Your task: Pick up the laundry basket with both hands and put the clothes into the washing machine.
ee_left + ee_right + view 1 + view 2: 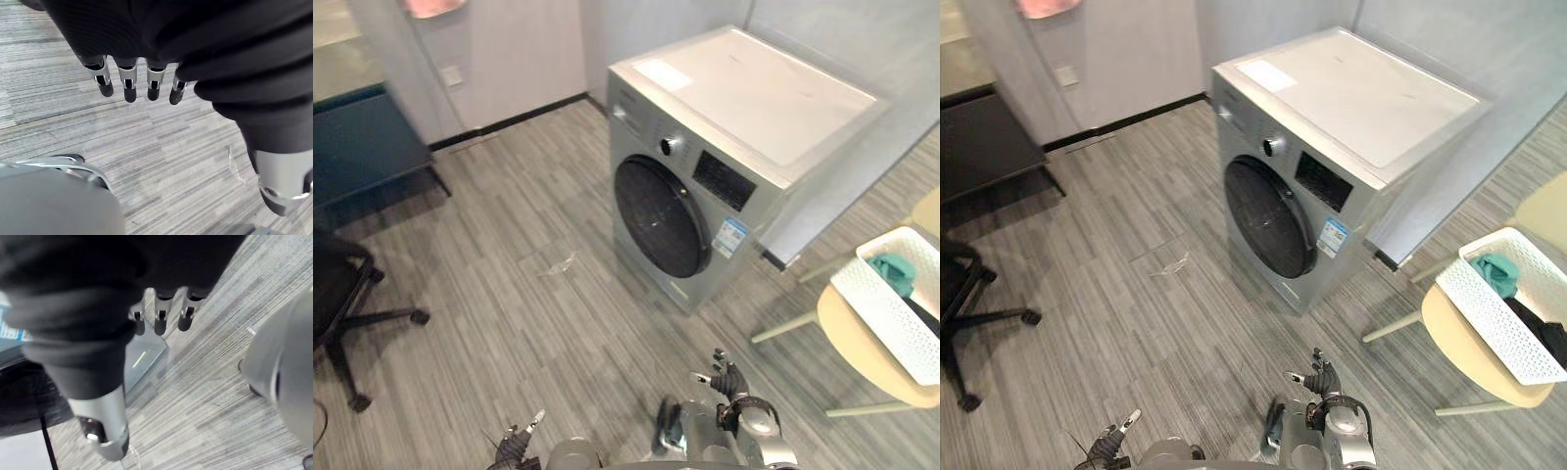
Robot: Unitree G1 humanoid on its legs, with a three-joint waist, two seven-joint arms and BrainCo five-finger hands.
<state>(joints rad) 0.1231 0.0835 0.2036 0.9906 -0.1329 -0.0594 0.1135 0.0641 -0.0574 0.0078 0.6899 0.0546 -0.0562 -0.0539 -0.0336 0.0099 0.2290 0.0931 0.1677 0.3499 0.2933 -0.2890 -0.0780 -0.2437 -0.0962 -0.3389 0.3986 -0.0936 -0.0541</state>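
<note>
White laundry basket (883,311) sits tilted on a cream chair (855,357), just right of the washing machine (734,137) and past its front corner. A teal garment (893,272) and a dark garment (1540,335) are inside the basket. Neither hand touches it.

The washing machine is a silver front-loader. Its round dark door (661,217) is shut and faces the open floor (509,294).

Right hand (726,378) hangs low in front of the washing machine, well apart from the basket. Its fingers (161,318) are straight and slightly apart, holding nothing. Left hand (516,446) is lower and farther from the washing machine, also over the floor. Its fingers (129,83) are relaxed in a loose row, thumb off to the side, empty.

A black office chair (342,304) stands far on the other side of the washing machine from the basket. A dark blue table (362,142) stands by the wall beyond it.

Step judged: approach, before any grasp; nothing of the task is done. The next move calls for turning toward the chair and closing in. One hand then goes to each side of the basket rim, fingers curling under it evenly so the tilted basket doesn't tip. The door will need opening before the clothes can go in.
</note>
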